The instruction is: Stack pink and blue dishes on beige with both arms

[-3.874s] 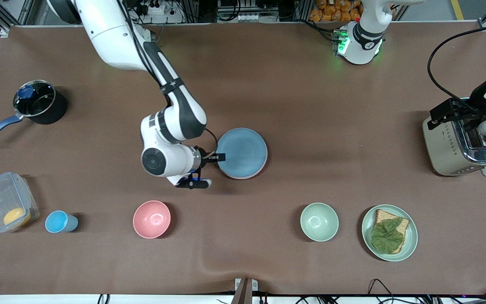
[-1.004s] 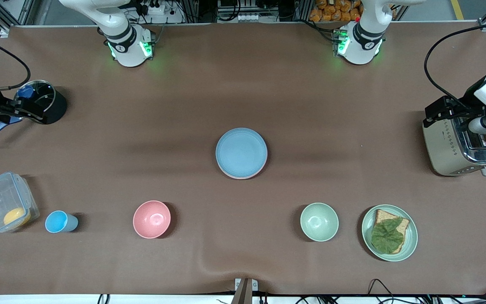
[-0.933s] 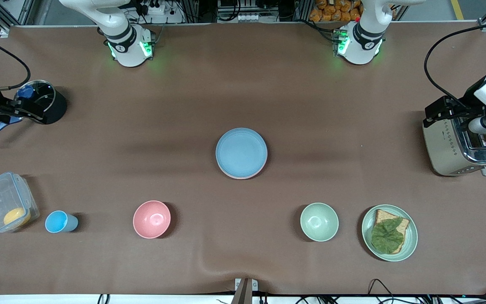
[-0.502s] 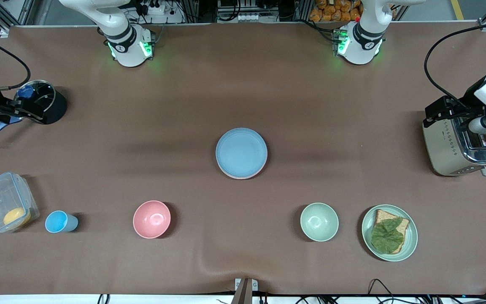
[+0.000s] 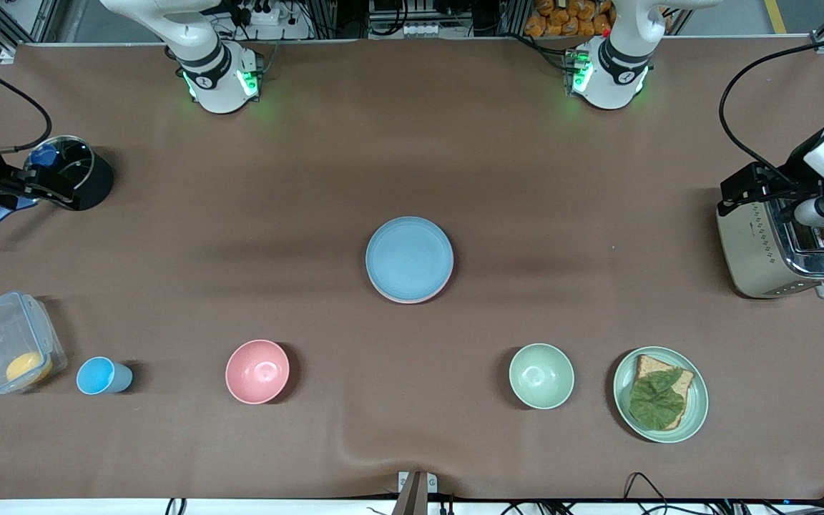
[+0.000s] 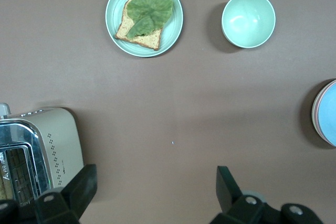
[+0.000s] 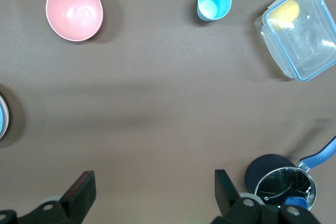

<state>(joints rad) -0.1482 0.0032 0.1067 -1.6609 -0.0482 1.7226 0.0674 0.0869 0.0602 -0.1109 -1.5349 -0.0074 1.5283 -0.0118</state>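
- The blue plate [image 5: 409, 256] is positioned at the middle of the table [image 5: 526, 179], on top of the stack.
- The pink plate [image 5: 423, 297] is located directly beneath the blue plate; only a thin rim on the side nearer the front camera is visible. Its edge is also seen in the left wrist view [image 6: 316, 119].
- The beige plate cannot be distinguished under the stack.
- The left gripper [image 6: 152, 192] is held over the table beside the toaster [image 5: 777, 247], at the left arm's end. Its fingers [image 6: 227, 182] are spread wide, and nothing is held.
- The right gripper [image 7: 152, 192] is held over the table beside the black saucepan [image 5: 69, 173], at the right arm's end. Its fingers [image 7: 80, 190] are spread wide, and nothing is held.
- Both arms are parked well apart from the stack.
- Nearer the front camera, a pink bowl [image 5: 257, 371] and a green bowl [image 5: 541, 375] are placed.
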